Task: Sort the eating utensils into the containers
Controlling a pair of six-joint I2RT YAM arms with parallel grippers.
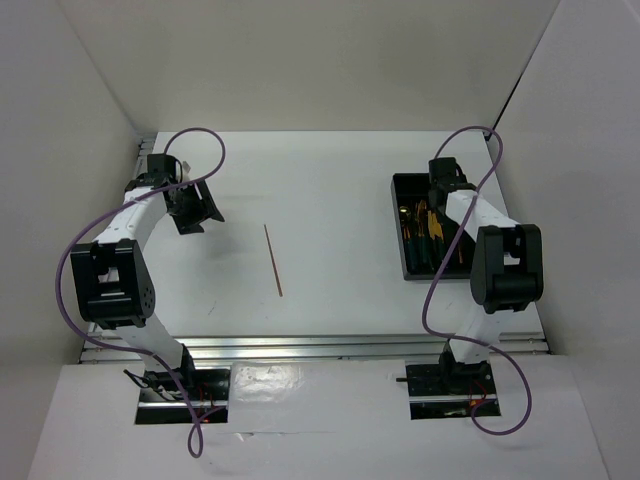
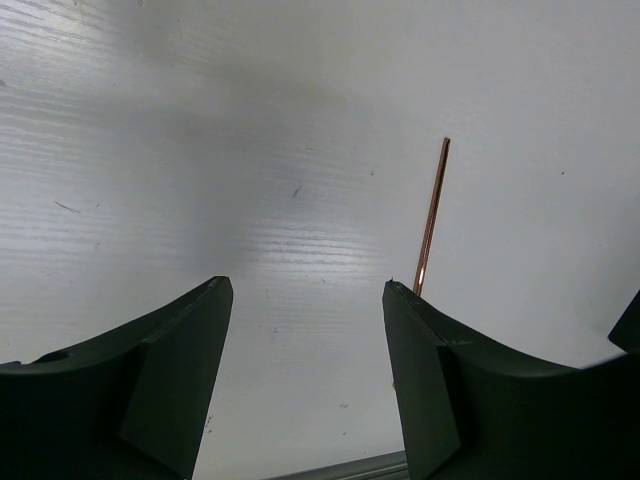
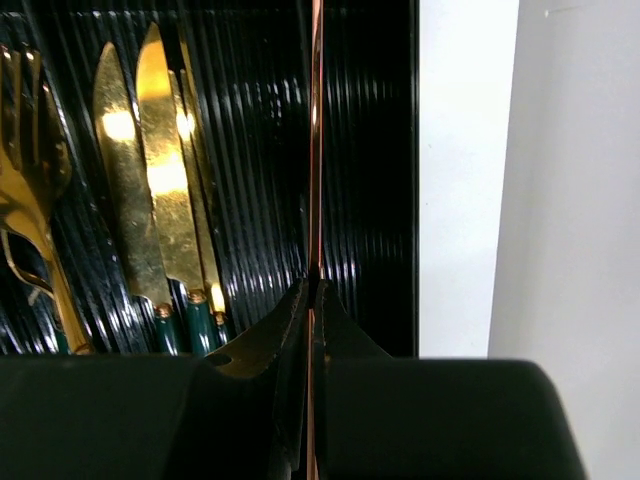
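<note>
Two dark fingers of the right claw (image 3: pixel 312 285) pinch a thin brown wooden chopstick (image 3: pixel 316 150) lengthwise over the right-hand side of the black ribbed plastic tray (image 3: pixel 385 150). Gold-bladed, green-handled knives (image 3: pixel 160 190) and a gold fork (image 3: pixel 30 170) lie beside it. Across the white table (image 1: pixel 330 190), the left claw (image 2: pixel 307 288) hangs wide and empty near a second wooden chopstick (image 2: pixel 432 215) lying loose. The risk: released tilted or too high, the slim stick could bounce onto the knives or out past the tray's wall.
</note>
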